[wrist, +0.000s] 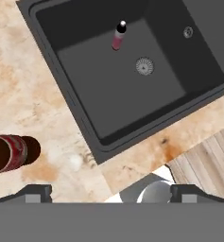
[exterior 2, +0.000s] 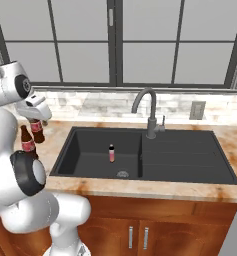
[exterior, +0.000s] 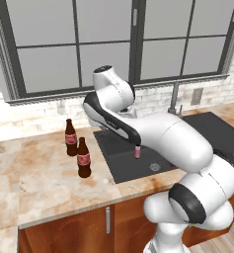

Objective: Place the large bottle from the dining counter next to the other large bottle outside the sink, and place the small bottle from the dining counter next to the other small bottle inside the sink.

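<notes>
two brown bottles stand together left of the sink.

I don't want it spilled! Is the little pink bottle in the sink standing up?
Yes, upright: the pink bottle stands on the sink floor, cap on top.

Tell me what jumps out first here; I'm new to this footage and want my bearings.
Two tall brown cola bottles with red labels stand close together on the marble counter, just left of the black sink. A tiny pink bottle stands upright alone in the sink's left basin, near the drain. The white arm reaches over the counter, and its tool's fingertips are spread wide with nothing between them.
</notes>
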